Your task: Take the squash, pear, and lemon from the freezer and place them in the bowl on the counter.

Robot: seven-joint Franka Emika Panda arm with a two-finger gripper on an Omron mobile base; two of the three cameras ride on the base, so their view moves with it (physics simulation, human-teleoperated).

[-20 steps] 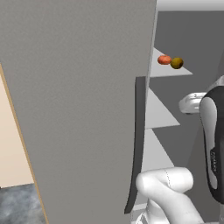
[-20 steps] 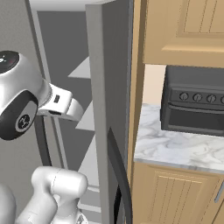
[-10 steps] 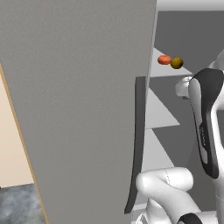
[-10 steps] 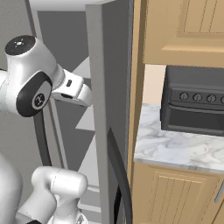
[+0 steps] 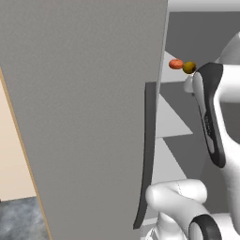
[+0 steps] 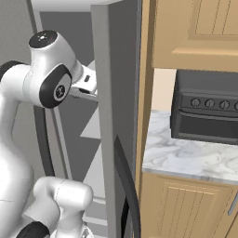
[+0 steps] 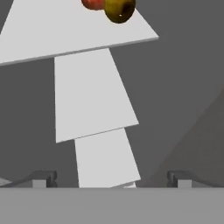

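Note:
The freezer stands open, its broad grey door with the dark curved handle swung toward me. On an upper inner shelf lie an orange-red item and a yellow-brown item side by side. I cannot tell which of the squash, pear or lemon each one is. In the hand view both sit at the top edge, the orange-red item and the yellow-brown item. My gripper is open and empty, below and short of that shelf. The bowl is out of view.
The freezer door's edge stands between the arm and the counter. A dark toaster oven sits on that marble counter, with wooden cabinets above and wooden cabinet doors below. Lower grey shelves step down inside the freezer.
The arm has lifted and swung its hand up into the freezer, closer to the shelf with the two items. The gripper stays open.

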